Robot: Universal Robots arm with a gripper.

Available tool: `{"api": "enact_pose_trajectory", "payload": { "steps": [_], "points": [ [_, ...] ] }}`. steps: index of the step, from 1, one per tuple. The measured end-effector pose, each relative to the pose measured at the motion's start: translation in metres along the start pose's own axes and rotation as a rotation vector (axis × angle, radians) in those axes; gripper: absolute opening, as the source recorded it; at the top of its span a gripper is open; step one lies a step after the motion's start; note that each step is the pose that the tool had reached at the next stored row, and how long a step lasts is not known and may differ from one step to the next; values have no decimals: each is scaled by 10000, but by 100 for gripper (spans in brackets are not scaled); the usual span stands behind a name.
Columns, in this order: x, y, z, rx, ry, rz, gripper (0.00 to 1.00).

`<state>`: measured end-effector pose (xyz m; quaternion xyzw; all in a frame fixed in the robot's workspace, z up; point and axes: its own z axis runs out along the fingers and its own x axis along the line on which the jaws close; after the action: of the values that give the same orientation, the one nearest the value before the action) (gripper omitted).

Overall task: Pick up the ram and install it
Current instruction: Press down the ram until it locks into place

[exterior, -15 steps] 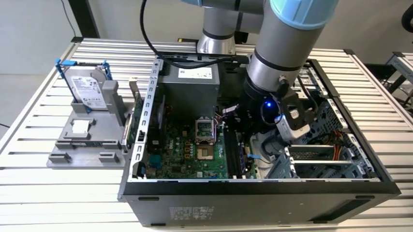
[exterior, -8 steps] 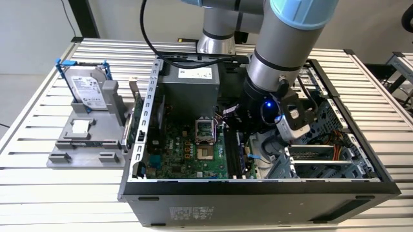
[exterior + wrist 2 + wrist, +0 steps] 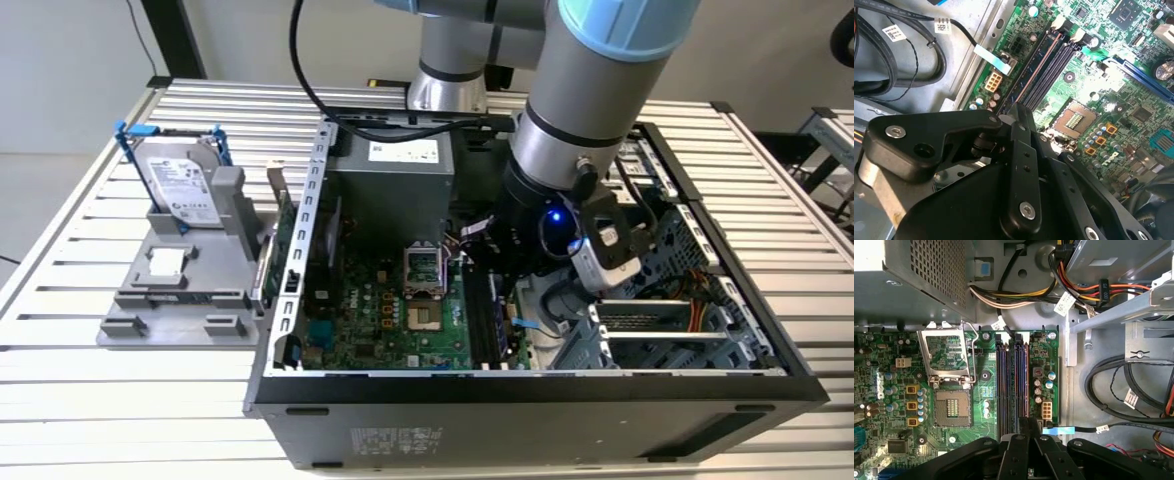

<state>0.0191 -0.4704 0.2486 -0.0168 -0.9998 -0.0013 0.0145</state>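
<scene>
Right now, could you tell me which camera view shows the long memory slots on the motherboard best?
The first wrist view: the memory slots run full length, square to the camera. The second wrist view shows them slanted, their near ends behind the gripper. In the exterior view they sit partly under the arm.

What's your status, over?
Pincer low over motherboard slots. Looks shut on ram, edge-on in a slot. Cables alongside, not blocking.

gripper: fingertips hidden behind its own black body, over the memory slots | slots' far ends covered by gripper | arm cut off at top edge, hides case interior beside slots
</scene>
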Motion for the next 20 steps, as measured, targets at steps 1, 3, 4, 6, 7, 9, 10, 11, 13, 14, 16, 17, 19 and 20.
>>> {"api": "enact_pose_trajectory", "payload": {
  "steps": [1,3,4,6,7,9,10,11,13,14,16,17,19,20],
  "points": [
    [0,0,0,1,0,0,0],
    [0,0,0,1,0,0,0],
    [0,0,0,2,1,-8,0],
    [0,0,0,6,0,-146,0],
    [0,0,0,8,1,-242,0],
    [0,0,0,14,1,-426,0],
    [1,0,0,17,1,-520,0],
    [1,0,0,20,2,-647,0],
    [1,0,0,29,2,-944,0],
    [0,0,0,33,2,-1097,0],
    [0,0,-1,41,3,-1361,0],
    [0,0,-1,46,4,-1504,0],
    [0,0,-1,54,4,-1809,0],
    [0,0,-2,60,4,-1964,0]
  ]
}}
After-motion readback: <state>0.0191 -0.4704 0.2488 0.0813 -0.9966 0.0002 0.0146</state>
